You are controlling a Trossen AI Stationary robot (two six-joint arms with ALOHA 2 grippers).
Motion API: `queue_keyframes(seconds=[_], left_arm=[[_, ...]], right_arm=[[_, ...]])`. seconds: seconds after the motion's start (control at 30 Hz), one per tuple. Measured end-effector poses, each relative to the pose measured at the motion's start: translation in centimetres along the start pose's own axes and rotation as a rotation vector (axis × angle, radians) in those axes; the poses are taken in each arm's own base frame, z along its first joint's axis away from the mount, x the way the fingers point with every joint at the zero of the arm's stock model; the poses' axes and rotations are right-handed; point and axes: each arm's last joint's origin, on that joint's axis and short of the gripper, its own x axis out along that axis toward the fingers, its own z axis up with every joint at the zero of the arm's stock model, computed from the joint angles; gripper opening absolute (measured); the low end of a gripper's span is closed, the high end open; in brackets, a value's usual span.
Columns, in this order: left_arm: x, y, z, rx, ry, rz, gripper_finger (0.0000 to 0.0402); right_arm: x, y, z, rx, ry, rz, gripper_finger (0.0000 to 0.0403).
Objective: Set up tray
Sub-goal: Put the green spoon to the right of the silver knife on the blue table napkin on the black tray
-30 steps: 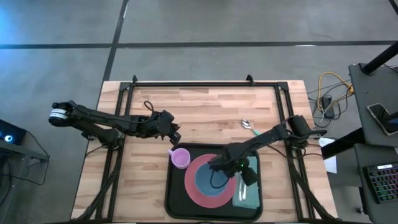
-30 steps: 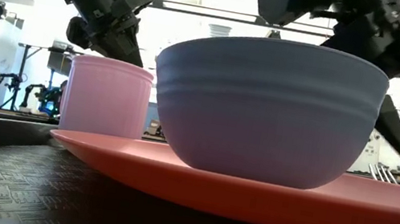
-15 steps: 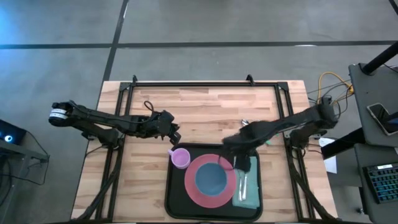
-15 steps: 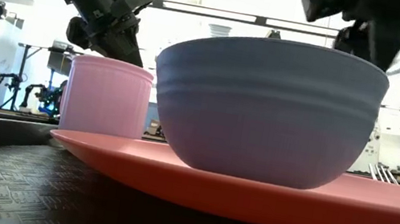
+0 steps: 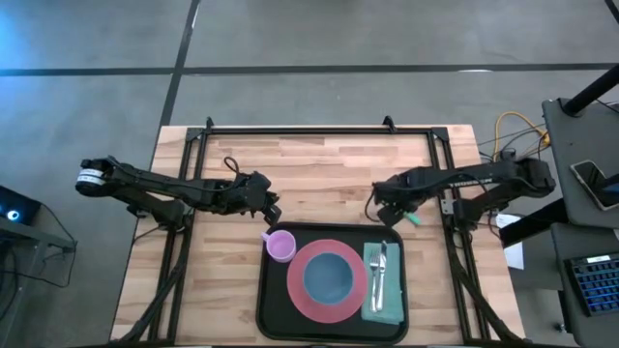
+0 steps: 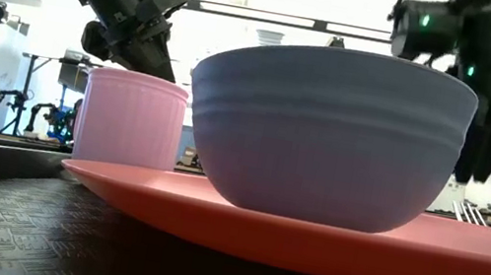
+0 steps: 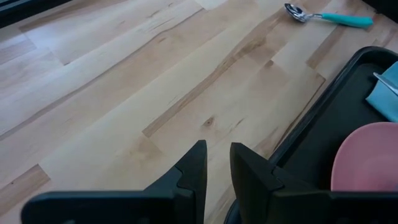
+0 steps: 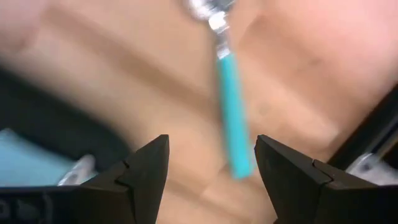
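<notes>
The right end effector (image 8: 211, 168) hangs with its fingers spread wide and empty, and the spoon (image 8: 227, 93) lies on the bare desk (image 5: 319, 174) straight ahead of it, just past the fingertips. Seen from the right wrist, the teal handle runs roughly lengthwise away from the end effector, bowl end farthest, so the long axis sits between the two fingers, not across them; no turn of the wrist is needed, I judge, to pinch the handle across its width. From above, the right end effector (image 5: 389, 208) is close over the spoon (image 5: 397, 205), just beyond the tray's (image 5: 274, 309) far right corner. The tray lies at the desk's near edge, carrying the cup (image 5: 280, 246), plate (image 5: 296, 290), bowl (image 5: 329, 278) and the napkin (image 5: 387, 307) with a fork (image 5: 379, 275) on it. The left end effector (image 5: 271, 211), fingers nearly together and holding nothing, waits beyond the cup, well apart from the spoon; the right arm is clearly nearer.
</notes>
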Motion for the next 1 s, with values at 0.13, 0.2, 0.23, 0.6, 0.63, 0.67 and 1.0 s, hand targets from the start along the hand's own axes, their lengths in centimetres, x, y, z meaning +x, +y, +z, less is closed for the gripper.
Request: queue_keyframes(seconds=[0.13, 0.2, 0.23, 0.6, 0.63, 0.67, 1.0], left_arm=[[0.0, 0.0, 0.0, 0.000, 0.000, 0.000, 0.0051], [0.0, 0.0, 0.0, 0.000, 0.000, 0.000, 0.0051], [0.0, 0.0, 0.0, 0.000, 0.000, 0.000, 0.0051], [0.0, 0.0, 0.0, 0.001, 0.001, 0.001, 0.0051], [0.0, 0.0, 0.0, 0.002, 0.003, 0.003, 0.0051], [0.0, 0.0, 0.0, 0.002, 0.004, 0.004, 0.0051], [0.1, 0.2, -0.2, 0.008, 0.013, 0.014, 0.0051]], right_arm=[[1.6, -1.3, 1.5, -0.030, -0.026, -0.058, 0.0229], [2.2, -1.7, 2.4, -0.051, -0.040, -0.047, 0.0229], [2.4, -1.9, 2.8, -0.068, -0.044, -0.041, 0.0229], [4.8, -2.4, 5.2, -0.191, 0.018, -0.028, 0.0229], [5.1, -2.3, 5.2, -0.207, 0.027, -0.031, 0.0229], [5.5, -2.3, 5.2, -0.223, 0.041, -0.036, 0.0229], [7.7, -1.6, 5.9, -0.287, 0.103, -0.055, 0.0222]])
